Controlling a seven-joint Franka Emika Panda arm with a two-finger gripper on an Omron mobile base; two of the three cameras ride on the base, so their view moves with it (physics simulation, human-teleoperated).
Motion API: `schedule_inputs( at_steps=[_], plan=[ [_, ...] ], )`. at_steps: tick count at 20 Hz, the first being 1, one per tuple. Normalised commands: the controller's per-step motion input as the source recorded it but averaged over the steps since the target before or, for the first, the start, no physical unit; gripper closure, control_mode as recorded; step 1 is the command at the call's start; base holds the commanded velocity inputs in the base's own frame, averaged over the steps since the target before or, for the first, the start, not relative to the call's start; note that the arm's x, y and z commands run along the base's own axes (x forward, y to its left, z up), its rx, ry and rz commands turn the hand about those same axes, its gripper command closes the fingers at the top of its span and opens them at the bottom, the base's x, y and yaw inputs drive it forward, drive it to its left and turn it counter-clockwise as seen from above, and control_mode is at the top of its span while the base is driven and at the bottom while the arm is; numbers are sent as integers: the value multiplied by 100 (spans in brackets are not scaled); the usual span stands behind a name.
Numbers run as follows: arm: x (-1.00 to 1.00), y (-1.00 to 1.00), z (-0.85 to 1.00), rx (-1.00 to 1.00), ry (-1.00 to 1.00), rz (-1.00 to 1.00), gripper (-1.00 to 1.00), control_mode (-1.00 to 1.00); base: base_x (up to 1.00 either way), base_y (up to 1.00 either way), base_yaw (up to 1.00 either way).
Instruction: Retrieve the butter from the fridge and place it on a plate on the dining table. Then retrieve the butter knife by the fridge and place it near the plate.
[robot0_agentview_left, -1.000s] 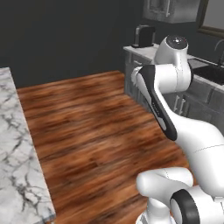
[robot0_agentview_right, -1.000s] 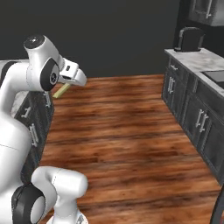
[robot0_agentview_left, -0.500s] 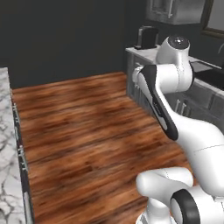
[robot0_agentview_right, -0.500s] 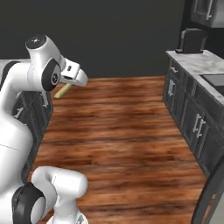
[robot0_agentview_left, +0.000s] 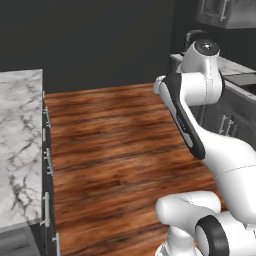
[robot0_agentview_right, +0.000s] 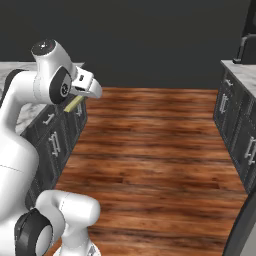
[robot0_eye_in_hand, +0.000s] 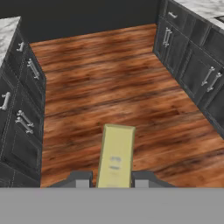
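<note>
The butter (robot0_eye_in_hand: 116, 153), a thin pale-yellow stick, juts forward from between my fingertips (robot0_eye_in_hand: 81, 178) in the hand view. My gripper (robot0_eye_in_hand: 111, 179) is shut on its near end. From the right base camera the gripper (robot0_agentview_right: 80, 98) hangs at the end of the raised arm, and the butter (robot0_agentview_right: 74, 103) slants down and left from it, above the wooden floor. The fridge, the plate and the butter knife are out of view. I cannot tell whether the marble top (robot0_agentview_left: 20, 150) on the left is the dining table.
A dark cabinet run with drawer handles (robot0_eye_in_hand: 19, 100) sits under the marble top on the left. Opposite it stands a second dark cabinet row (robot0_eye_in_hand: 192, 61) with a marble counter (robot0_agentview_right: 242, 70). Brown wood floor (robot0_agentview_left: 115, 145) lies between them. A grey curved edge (robot0_agentview_right: 245, 225) shows at the lower right.
The whole scene has shifted in both base views, so the base has moved. The arm's pose looks unchanged and the butter is still in the gripper.
</note>
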Motion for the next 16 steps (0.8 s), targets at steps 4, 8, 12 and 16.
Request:
schedule_inputs(
  at_steps=[4, 8, 12, 16],
  plan=[
    [0, 0, 0, 0, 0, 0, 100, 100, -39, 0, 38],
    [0, 0, 0, 0, 0, 0, 100, 100, -26, 0, 42],
    [0, 0, 0, 0, 0, 0, 100, 100, -17, 13, 47],
    [0, 0, 0, 0, 0, 0, 100, 100, -19, 36, 40]
  ],
)
